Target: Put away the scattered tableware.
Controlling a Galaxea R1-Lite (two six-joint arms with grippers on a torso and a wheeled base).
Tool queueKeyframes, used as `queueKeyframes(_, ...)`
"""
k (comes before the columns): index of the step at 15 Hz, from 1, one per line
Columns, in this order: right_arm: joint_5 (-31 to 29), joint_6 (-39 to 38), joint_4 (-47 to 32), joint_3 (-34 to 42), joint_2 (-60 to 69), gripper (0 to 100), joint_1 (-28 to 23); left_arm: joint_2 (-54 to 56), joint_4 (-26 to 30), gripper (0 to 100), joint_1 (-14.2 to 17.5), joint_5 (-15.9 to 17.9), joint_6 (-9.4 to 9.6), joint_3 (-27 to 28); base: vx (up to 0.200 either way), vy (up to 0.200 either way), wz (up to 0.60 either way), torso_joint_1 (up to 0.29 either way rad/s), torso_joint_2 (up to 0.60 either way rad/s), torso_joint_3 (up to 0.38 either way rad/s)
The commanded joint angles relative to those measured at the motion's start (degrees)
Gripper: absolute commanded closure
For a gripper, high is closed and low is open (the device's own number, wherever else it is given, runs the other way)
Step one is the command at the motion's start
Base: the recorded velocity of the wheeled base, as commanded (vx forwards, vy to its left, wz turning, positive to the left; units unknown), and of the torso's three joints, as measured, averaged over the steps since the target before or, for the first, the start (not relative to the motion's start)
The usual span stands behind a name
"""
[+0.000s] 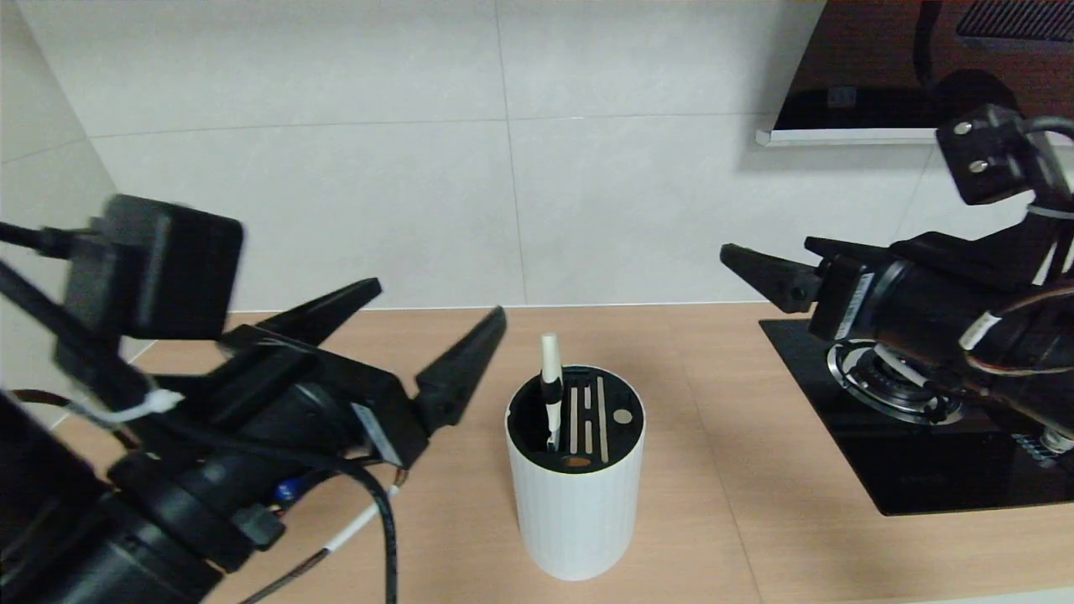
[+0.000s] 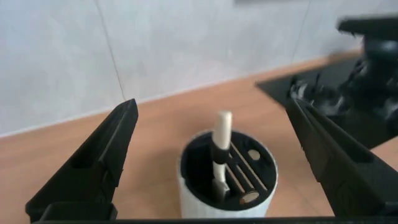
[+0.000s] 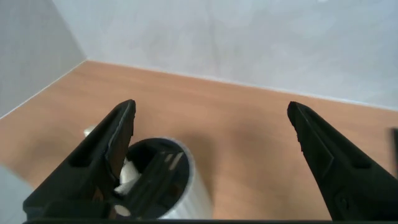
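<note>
One utensil stowed, both grippers empty

Your white-handled utensil (image 1: 550,369) stands upright in the open well of the white holder (image 1: 579,503) on the table (image 1: 713,403), so that piece looks put away. The left gripper (image 1: 436,300) hangs just left of the holder, fingers spread apart and empty. The right gripper (image 1: 765,249) is well right of it, above the hob (image 1: 881,470), fingers also apart. Whether more tableware remains, you cannot tell

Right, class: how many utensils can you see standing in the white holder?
1: a white-handled utensil stands in the holder, in its open compartment. Shorter ones could be hidden inside.
</note>
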State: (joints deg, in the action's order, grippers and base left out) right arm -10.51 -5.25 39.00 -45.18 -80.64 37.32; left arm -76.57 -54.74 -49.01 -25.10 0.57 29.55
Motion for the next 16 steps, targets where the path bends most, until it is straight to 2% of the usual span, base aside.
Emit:
queueKeyframes(1, 0.05, 1.65, -0.15, 5.36, 10.15, 0, -2.69, 11.18, 1.39, 0, 6.99, 2.25, -0.05, -4.41, 0.000, 0.000, 0.00, 0.000, 0.00, 0.000)
queueKeyframes(3, -0.21, 1.65, -0.33, 9.06, 15.78, 0, -5.32, 17.86, 2.35, 0, 9.89, 2.42, 0.04, -8.28, 0.000, 0.000, 0.00, 0.000, 0.00, 0.000)
queueKeyframes(4, 0.14, 1.65, -0.33, 11.08, 18.85, 0, -7.61, 22.43, 4.55, 0, 12.36, 2.42, 0.13, -9.86, 0.000, 0.000, 0.00, 0.000, 0.00, 0.000)
queueKeyframes(5, 0.05, 1.65, -0.33, 12.75, 22.02, 0, -9.54, 28.05, 9.12, 0, 16.84, 2.42, 0.22, -10.74, 0.000, 0.000, 0.00, 0.000, 0.00, 0.000)
queueKeyframes(6, -0.13, 1.65, -0.41, 13.45, 23.78, 0, -10.42, 30.95, 12.20, 0, 18.68, 2.42, 0.22, -10.92, 0.000, 0.000, 0.00, 0.000, 0.00, 0.000)
queueKeyframes(7, -0.48, 1.65, -1.38, 15.56, 28.87, 0, -12.97, 39.66, 22.48, 0, 22.38, 2.42, 0.57, -10.92, 0.000, 0.000, 0.00, 0.000, 0.00, 0.000)
queueKeyframes(8, -0.48, 1.74, -2.44, 16.26, 31.25, 0, -14.20, 43.26, 26.61, 0, 23.78, 2.42, 1.10, -10.57, 0.000, 0.000, 0.00, 0.000, 0.00, 0.000)
queueKeyframes(9, -0.39, 1.83, -8.06, 17.40, 38.01, 0, -17.72, 52.14, 37.07, 0, 27.82, 2.60, 3.47, -9.34, 0.000, 0.000, 0.00, 0.000, 0.00, 0.000)
queueKeyframes(10, -0.30, 1.83, -13.86, 17.40, 43.99, 0, -19.39, 57.50, 43.31, 0, 30.90, 2.60, 4.44, -8.81, 0.000, 0.000, 0.00, 0.000, 0.00, 0.000)
queueKeyframes(11, -0.39, 2.09, -20.19, 17.32, 50.14, 0, -20.18, 61.89, 47.27, 0, 33.80, 3.04, 5.32, -8.54, 0.000, 0.000, 0.00, 0.000, 0.00, 0.000)
queueKeyframes(12, -0.39, 2.79, -24.06, 17.23, 53.83, 0, -21.23, 64.26, 49.02, 0, 35.21, 3.83, 6.02, -8.37, 0.000, 0.000, 0.00, 0.000, 0.00, 0.000)
queueKeyframes(13, -0.30, 5.61, -31.18, 17.58, 60.87, 0, -24.92, 68.83, 51.84, 0, 38.28, 5.59, 7.25, -8.37, 0.000, 0.000, 0.00, 0.000, 0.00, 0.000)
queueKeyframes(14, 0.23, 6.31, -33.72, 17.93, 63.68, 0, -26.50, 70.59, 52.98, 0, 39.43, 6.20, 7.34, -8.37, 0.000, 0.000, 0.00, 0.000, 0.00, 0.000)
queueKeyframes(15, 1.90, 7.89, -39.17, 19.16, 70.27, 0, -29.05, 70.94, 52.71, 0, 41.36, 6.03, 6.72, -8.98, 0.000, 0.000, 0.00, 0.000, 0.00, 0.000)
queueKeyframes(16, 3.39, 8.77, -40.40, 19.95, 72.82, 0, -30.20, 70.94, 51.75, 0, 41.97, 5.94, 6.02, -8.98, 0.000, 0.000, 0.00, 0.000, 0.00, 0.000)
